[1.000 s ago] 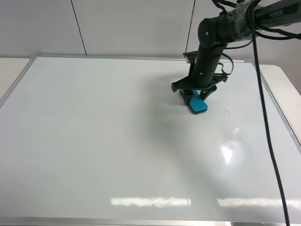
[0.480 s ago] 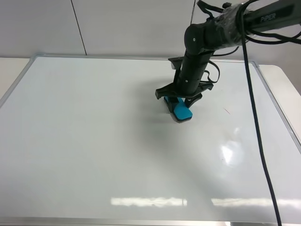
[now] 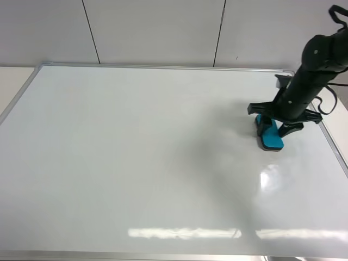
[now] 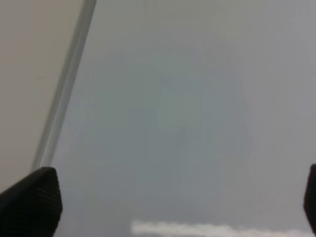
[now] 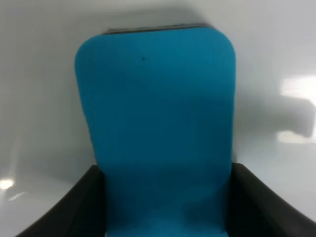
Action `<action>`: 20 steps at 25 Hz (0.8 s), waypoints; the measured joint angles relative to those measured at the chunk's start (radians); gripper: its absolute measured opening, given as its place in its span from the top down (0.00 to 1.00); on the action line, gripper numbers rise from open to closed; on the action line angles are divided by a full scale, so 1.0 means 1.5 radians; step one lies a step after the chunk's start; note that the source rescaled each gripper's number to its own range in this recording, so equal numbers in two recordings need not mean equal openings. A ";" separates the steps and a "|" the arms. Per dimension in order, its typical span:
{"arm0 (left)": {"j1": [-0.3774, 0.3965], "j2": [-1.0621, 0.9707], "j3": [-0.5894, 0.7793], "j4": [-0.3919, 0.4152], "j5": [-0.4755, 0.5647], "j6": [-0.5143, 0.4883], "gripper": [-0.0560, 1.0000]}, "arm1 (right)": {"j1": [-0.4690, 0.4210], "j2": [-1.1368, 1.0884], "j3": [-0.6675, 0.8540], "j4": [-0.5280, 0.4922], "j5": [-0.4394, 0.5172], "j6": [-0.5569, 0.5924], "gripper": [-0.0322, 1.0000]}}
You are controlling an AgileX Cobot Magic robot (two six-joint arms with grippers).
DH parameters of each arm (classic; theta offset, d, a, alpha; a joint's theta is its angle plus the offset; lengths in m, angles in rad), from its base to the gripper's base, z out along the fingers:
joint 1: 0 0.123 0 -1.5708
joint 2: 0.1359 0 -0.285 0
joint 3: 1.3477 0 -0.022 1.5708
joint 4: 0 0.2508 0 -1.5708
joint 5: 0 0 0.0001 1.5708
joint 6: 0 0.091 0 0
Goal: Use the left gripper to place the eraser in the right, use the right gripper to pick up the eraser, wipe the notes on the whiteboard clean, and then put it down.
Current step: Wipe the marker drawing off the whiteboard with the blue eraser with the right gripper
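The teal-blue eraser (image 3: 271, 140) rests flat on the whiteboard (image 3: 136, 152) near its right frame, and my right gripper (image 3: 274, 129) is shut on it from above. The right wrist view shows the eraser (image 5: 158, 108) filling the picture, clamped between two black fingers (image 5: 81, 207) against the white board (image 5: 34, 74). The notes show in no view. My left gripper (image 4: 170, 202) is open wide and holds nothing. It hangs over a bare part of the whiteboard (image 4: 197, 123) beside the silver frame (image 4: 64, 98), and the exterior high view does not show it.
The board's silver frame (image 3: 326, 136) runs close to the right of the eraser. Cream tabletop (image 3: 11, 81) shows beyond the left frame. A grey panelled wall (image 3: 152, 32) stands behind. Bright glare patches (image 3: 269, 176) lie on the board below the eraser.
My right gripper slid the eraser left across the board, then far right to the frame. A small red mark seen earlier right of the eraser no longer shows.
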 joint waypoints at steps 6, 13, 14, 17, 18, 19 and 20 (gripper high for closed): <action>0.000 0.000 0.000 0.000 0.000 0.000 0.00 | -0.071 -0.002 -0.002 0.001 0.000 0.000 0.92; 0.000 0.000 0.000 0.000 0.000 0.000 0.00 | -0.011 0.031 -0.101 0.021 0.015 -0.008 0.92; 0.000 0.000 0.000 0.000 0.000 0.000 0.00 | 0.003 0.043 -0.133 0.024 0.019 -0.011 0.92; 0.000 0.000 0.000 0.000 0.000 0.000 0.00 | 0.046 0.094 -0.252 0.035 0.052 -0.011 0.92; 0.000 0.000 0.000 0.000 0.000 0.000 0.00 | 0.055 0.112 -0.284 0.036 0.076 -0.011 0.92; 0.000 0.000 0.000 0.000 0.000 0.000 0.00 | 0.060 0.133 -0.320 0.036 0.098 -0.012 0.92; 0.000 0.000 0.000 0.000 0.000 0.000 0.00 | 0.064 0.154 -0.352 0.036 0.117 -0.012 0.92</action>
